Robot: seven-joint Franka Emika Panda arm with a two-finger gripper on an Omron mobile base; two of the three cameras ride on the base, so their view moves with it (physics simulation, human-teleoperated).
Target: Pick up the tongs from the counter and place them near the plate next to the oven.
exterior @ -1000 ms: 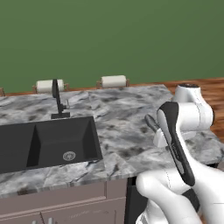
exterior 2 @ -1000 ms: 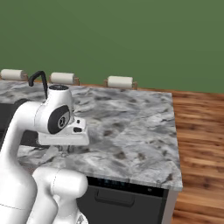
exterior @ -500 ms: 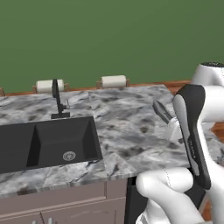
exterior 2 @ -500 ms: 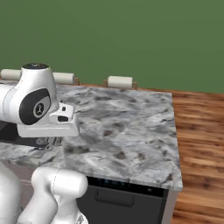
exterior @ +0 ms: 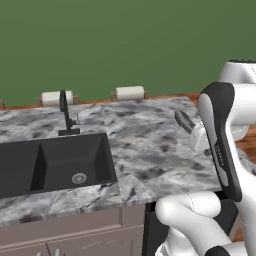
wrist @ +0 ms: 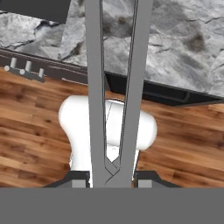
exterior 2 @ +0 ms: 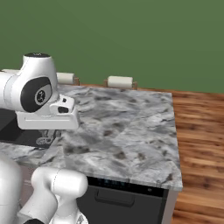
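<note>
You have the gripper [wrist: 113, 180] clamped on the joined end of the tongs [wrist: 114, 87], held in the air above the counter [wrist: 183, 43].

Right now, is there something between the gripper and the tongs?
No. The gripper is shut on the tongs, whose two arms run up from between the fingertips, held above the counter edge and the wooden floor.

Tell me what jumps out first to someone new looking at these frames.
The tongs: in the hand view the gripper is shut on their joined end, their two grey arms running up the frame over wood floor and the counter edge. Next, the black sink with its faucet at the counter's left.
</note>
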